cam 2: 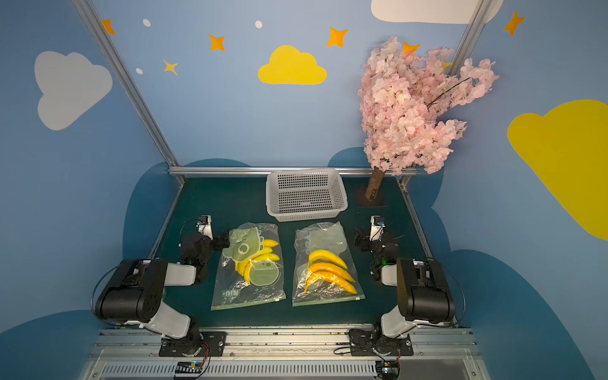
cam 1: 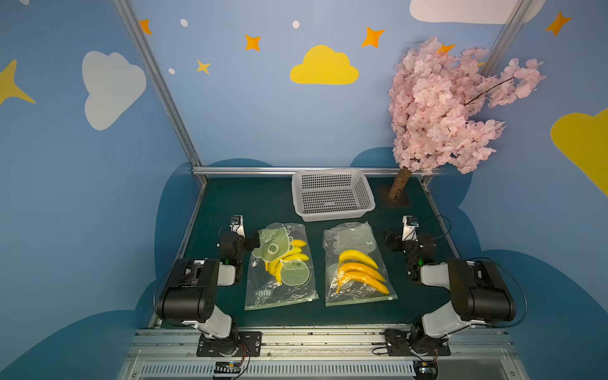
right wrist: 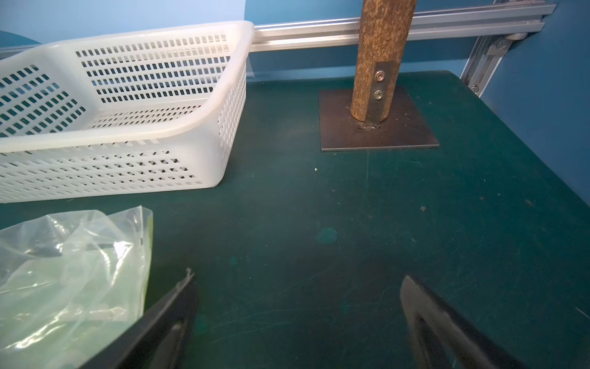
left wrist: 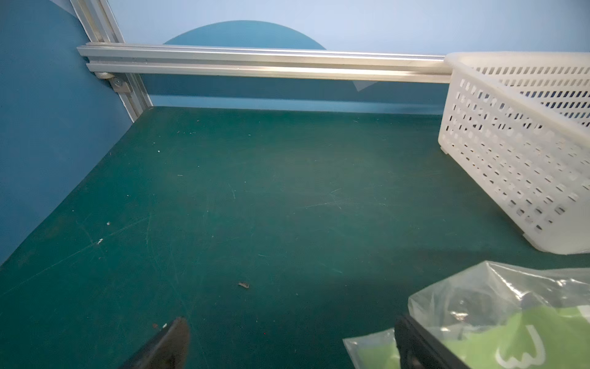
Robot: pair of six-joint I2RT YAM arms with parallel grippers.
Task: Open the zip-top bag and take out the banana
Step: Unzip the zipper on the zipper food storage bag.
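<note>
Two clear zip-top bags lie flat side by side on the green table, their zip ends toward the near edge. The left bag point(cam 1: 281, 283) point(cam 2: 246, 283) point(left wrist: 510, 303) has green prints and holds yellow bananas point(cam 1: 291, 258). The right bag point(cam 1: 357, 289) point(cam 2: 325, 289) point(right wrist: 64, 271) holds three orange-yellow bananas point(cam 1: 358, 258) point(cam 2: 327, 258). My left gripper point(cam 1: 237, 235) point(left wrist: 291, 322) stands open beside the left bag's far corner, its fingers above the table. Just right of the right bag, my right gripper point(cam 1: 409, 238) point(right wrist: 300, 279) is open, with only bare table between its fingers.
A white perforated basket point(cam 1: 335, 215) point(cam 2: 309, 215) point(left wrist: 510, 159) point(right wrist: 111, 159) stands at the back middle. A pink blossom tree's trunk point(cam 1: 399, 184) point(right wrist: 380, 57) rises from a metal plate point(right wrist: 399, 134) at the back right. Aluminium rails edge the table.
</note>
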